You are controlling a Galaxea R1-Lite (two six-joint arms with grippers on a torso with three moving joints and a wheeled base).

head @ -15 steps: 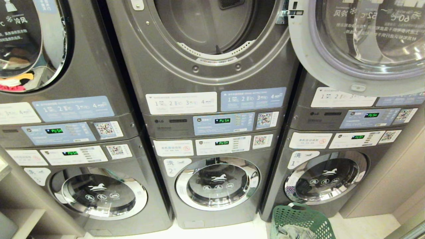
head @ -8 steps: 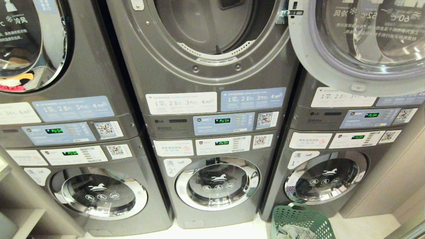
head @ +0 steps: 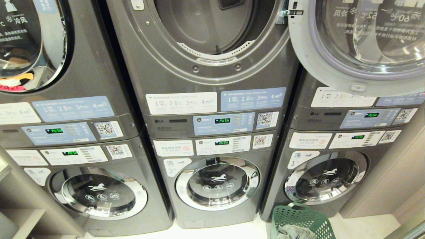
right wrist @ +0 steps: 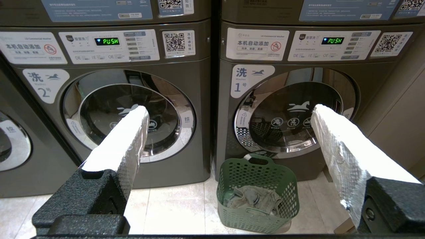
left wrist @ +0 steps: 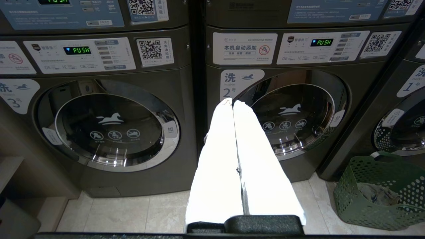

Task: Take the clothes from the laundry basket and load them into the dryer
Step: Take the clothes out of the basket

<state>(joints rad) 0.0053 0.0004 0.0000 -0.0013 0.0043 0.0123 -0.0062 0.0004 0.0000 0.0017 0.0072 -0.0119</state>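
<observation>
Three stacked grey laundry towers fill what I see ahead of me, each with a dryer above and a washer below. The middle dryer [head: 212,30] stands open: its drum is a bare round mouth, and its door [head: 358,43] is swung out to the right, covering the front of the neighbouring upper machine. The left tower's upper machine [head: 30,43] is shut, with coloured laundry showing behind its glass. Below, washer number 2 [head: 217,182] and washer number 1 [head: 327,181] are both closed, and green lettering glows on their control panels.

On the pale tiled floor [right wrist: 186,205], just in front of washer number 1, stands the green laundry basket [right wrist: 257,186], upright with its handle toward the machine. The grey clothes [right wrist: 252,197] lie crumpled in its bottom, well below the rim.

Neither of my arms appears in the head view. My right end effector [right wrist: 229,114] is spread wide apart and empty, its white-padded fingers [right wrist: 127,132] reaching out at washer height, with the basket showing low between them. My left end effector [left wrist: 233,101] has its two white fingers pressed together with nothing between them, pointing toward the door of washer number 2, the basket off to its right.
</observation>
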